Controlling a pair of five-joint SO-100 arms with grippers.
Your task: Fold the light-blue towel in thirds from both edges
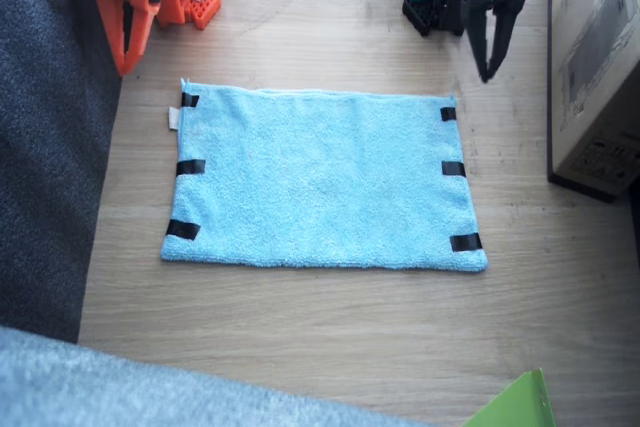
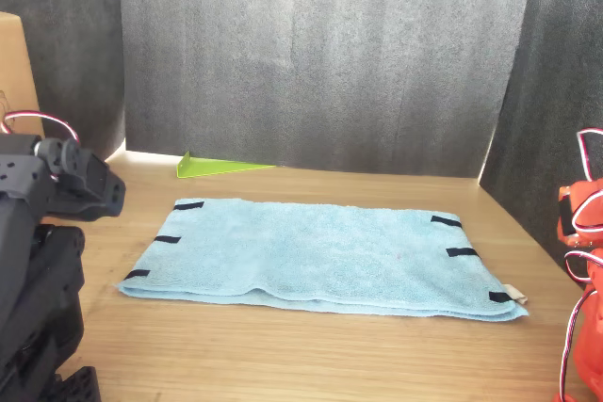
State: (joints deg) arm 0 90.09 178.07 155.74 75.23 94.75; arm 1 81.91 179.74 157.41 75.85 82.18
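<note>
In the fixed view, your light-blue towel point(image 1: 325, 179) lies flat and open on the tabletop point(image 1: 330, 347). It sits just below your left gripper point(image 1: 492, 57), which hangs beyond the near corner. Its fingers look close together. Your right gripper point(image 1: 128, 42) is orange, beside the other short edge; you cannot tell if it is open.

In the front view, the towel point(image 2: 320, 256) looks soft, light and floppy. Pinch a short edge by the black tape strips point(image 2: 167, 239); it will bend easily.

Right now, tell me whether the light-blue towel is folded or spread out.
Spread out. The light-blue towel lies flat in two layers on the table, with black tape strips visible along both short edges; neither edge is turned over.
</note>
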